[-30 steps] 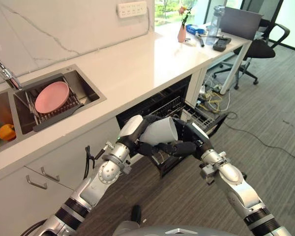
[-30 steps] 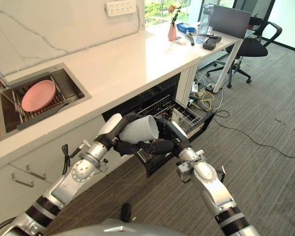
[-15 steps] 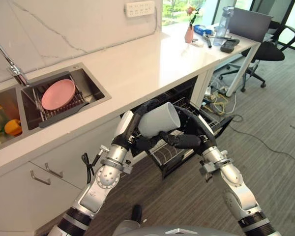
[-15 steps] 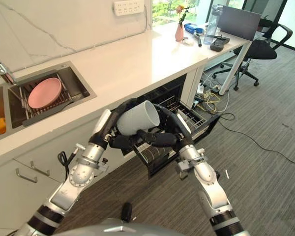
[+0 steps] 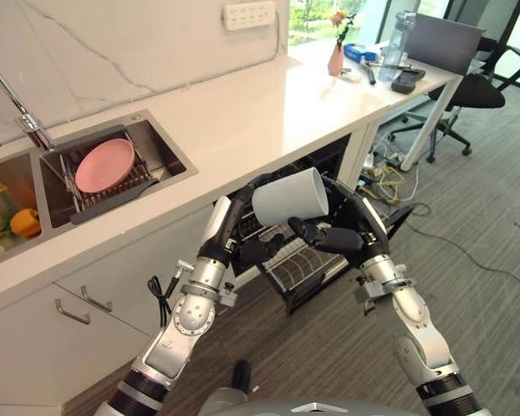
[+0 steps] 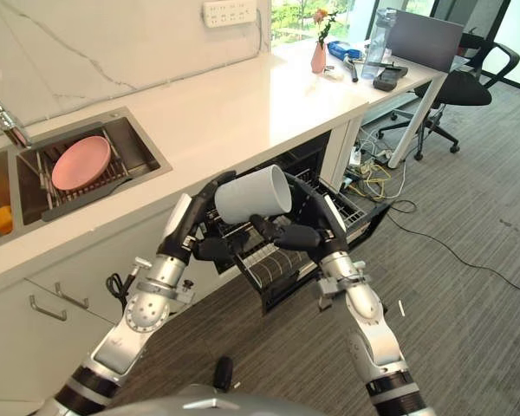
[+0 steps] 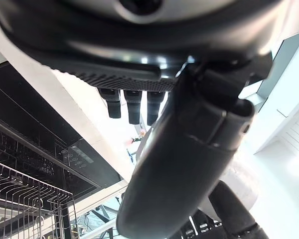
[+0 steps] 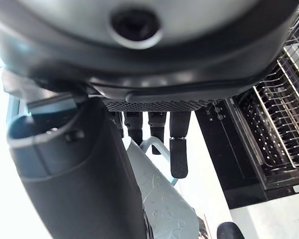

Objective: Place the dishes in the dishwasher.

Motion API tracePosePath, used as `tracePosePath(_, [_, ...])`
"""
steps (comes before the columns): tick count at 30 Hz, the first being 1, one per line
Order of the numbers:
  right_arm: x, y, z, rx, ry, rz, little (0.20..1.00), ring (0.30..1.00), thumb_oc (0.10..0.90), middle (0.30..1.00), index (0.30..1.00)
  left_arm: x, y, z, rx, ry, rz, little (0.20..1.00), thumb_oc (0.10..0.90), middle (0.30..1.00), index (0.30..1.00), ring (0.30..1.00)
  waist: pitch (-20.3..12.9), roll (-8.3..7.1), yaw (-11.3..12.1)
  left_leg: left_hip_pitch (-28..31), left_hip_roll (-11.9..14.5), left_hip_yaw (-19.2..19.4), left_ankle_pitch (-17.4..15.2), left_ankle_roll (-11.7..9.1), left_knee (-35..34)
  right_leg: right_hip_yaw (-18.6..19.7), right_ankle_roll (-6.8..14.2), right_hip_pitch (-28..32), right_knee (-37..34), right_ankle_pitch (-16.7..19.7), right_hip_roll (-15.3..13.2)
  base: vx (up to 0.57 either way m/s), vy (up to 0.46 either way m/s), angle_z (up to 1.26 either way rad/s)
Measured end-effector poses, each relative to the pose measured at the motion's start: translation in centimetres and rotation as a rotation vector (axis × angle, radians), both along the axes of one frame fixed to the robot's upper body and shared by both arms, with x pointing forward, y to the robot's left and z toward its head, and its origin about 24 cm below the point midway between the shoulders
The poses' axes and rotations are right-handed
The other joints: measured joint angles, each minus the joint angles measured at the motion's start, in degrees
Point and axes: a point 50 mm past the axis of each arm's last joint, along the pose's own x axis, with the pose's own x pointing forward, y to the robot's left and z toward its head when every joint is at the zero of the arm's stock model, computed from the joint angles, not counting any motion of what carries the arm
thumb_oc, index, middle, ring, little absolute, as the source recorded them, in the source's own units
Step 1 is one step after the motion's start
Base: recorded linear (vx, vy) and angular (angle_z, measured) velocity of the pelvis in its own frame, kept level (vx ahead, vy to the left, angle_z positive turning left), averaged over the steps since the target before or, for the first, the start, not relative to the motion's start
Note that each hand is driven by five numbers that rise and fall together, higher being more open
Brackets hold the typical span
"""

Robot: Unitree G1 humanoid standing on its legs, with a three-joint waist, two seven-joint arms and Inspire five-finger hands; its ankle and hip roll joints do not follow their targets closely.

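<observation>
cup (image 5: 290, 196), white, smooth and stiff, probably light but breakable and slippery, is lying tilted on its side between both hands above the open dishwasher (image 5: 316, 251) wire rack. right hand (image 5: 342, 227) fingers are curling round its wall, gripping mid-body. pink plate (image 5: 103, 165) is waiting in the sink (image 5: 169, 156).

The cup (image 5: 289, 197) hides part of the left hand's (image 5: 239, 227) fingers and the rack (image 5: 296, 256) behind the right hand (image 5: 342, 232). The sink (image 5: 9, 165) is cut off.
</observation>
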Motion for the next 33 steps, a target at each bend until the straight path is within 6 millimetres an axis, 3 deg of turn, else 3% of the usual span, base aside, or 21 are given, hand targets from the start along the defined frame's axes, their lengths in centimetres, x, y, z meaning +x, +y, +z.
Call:
tracePosePath(8, [-0.4,-1.5,3.9,0.152,-0.216,-0.095,0.3,0.3,0.4,0.3,0.3,-1.6,0.7,-3.6,0.003,0.191,0.037,0.9,0.8,0.9,0.9,0.9,0.0,-0.01,-0.1,0.0,0.0,0.0,0.1,0.1,0.0,0.0,0.0,0.0,0.0,-0.1,0.0,0.0,0.0,0.0])
tracePosePath(12, [-0.2,-2.8,3.8,0.091,-0.2,-0.129,0.3,0.3,0.4,0.3,0.3,-2.7,1.1,-5.4,-0.044,0.299,0.08,0.9,0.8,0.9,0.9,0.9,0.1,-0.29,0.0,0.1,0.0,-0.1,0.1,0.1,0.0,-0.1,0.0,0.1,0.0,-0.1,0.0,0.0,0.001,0.01])
tracePosePath(18, [0.4,-6.1,2.5,-0.259,-0.047,-0.208,0.3,0.3,0.4,0.3,0.3,-4.8,2.1,-8.1,-0.048,0.44,0.117,0.9,0.8,0.9,0.9,0.9,0.5,-1.1,0.1,-0.5,0.0,-1.1,0.1,0.1,0.0,-1.1,0.0,0.1,0.0,-0.1,0.3,0.0,0.005,0.08])
tracePosePath(20, [0.6,-7.6,2.3,-0.531,0.024,-0.224,0.3,0.3,0.4,0.3,0.3,-5.9,2.9,-9.1,-0.055,0.501,0.146,0.9,0.8,0.9,0.9,0.9,0.8,-1.66,0.0,-0.9,-0.1,-1.6,0.2,0.1,0.0,-1.5,0.0,-0.2,-0.1,-0.1,0.3,-0.02,0.003,0.09])
tracePosePath(21, [0.6,-8.1,2.0,-0.584,0.062,-0.245,0.3,0.3,0.4,0.3,0.3,-6.3,3.3,-9.3,-0.049,0.522,0.164,0.9,0.8,0.9,0.9,0.9,0.9,-1.96,0.2,-1.0,0.0,-1.8,0.3,0.3,0.0,-1.7,-0.1,-0.2,0.0,-0.2,0.4,-0.05,0.002,0.13])
tracePosePath(28, [0.1,-11.4,-0.1,-0.756,0.261,-0.405,0.3,0.3,0.4,0.3,0.3,-8.3,4.9,-10.9,-0.034,0.615,0.216,0.9,0.8,0.9,0.9,0.9,2.3,-2.17,2.2,-5.2,-0.4,-5.8,2.2,-0.2,0.3,-5.4,-0.1,-2.5,0.0,-0.4,1.6,-0.09,-0.009,0.27])
tracePosePath(33, [0.5,-12.6,-0.3,-0.796,0.313,-0.398,0.3,0.3,0.4,0.3,0.3,-8.2,5.1,-10.8,-0.032,0.628,0.189,0.9,0.8,0.9,0.9,0.9,7.5,-0.66,5.6,-10.8,0.5,-9.1,3.6,-1.4,0.3,-8.3,-1.0,-6.7,0.0,0.4,3.5,-0.14,0.001,0.31])
